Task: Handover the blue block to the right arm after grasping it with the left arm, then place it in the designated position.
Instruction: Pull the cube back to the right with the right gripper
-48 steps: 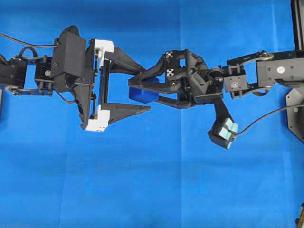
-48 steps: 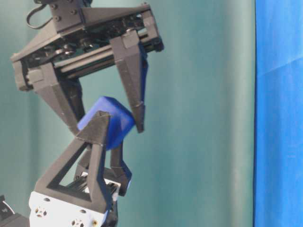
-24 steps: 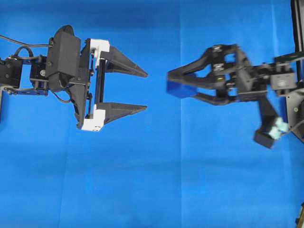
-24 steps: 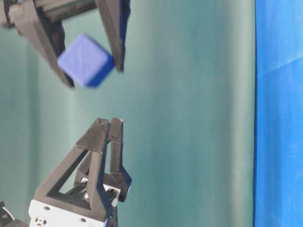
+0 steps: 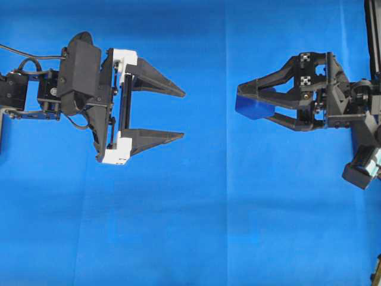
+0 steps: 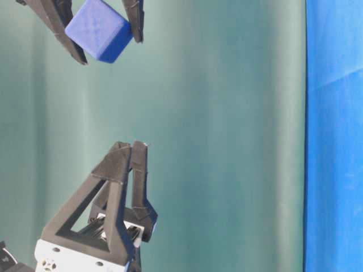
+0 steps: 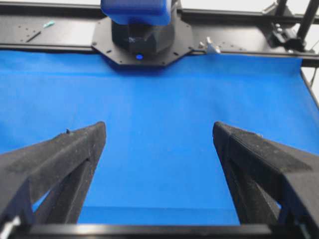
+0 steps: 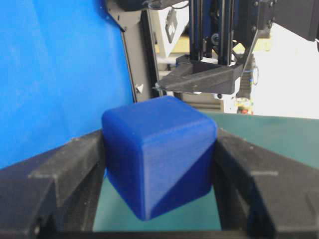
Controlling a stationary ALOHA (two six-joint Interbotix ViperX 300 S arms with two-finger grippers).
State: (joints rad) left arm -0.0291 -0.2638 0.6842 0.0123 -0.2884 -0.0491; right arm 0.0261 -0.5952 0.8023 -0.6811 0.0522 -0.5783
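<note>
Overhead: right tool [image 5: 247, 104] grips blue block [image 5: 250, 107], now pulled well clear of left tool [image 5: 181, 114], which stays wide open, empty.
Table-level: block [image 6: 97, 29] aloft.
Right wrist: block [image 8: 159, 154] pinched corner-down.
Handover done; placing remains.

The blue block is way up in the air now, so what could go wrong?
The blue block sits cornerwise between the right gripper's fingers, pinched near their tips, so it might twist or slip out. It hangs above the blue cloth with nothing under it, so a drop could send it rolling away. The left gripper stands open and apart, too far to catch it.
</note>
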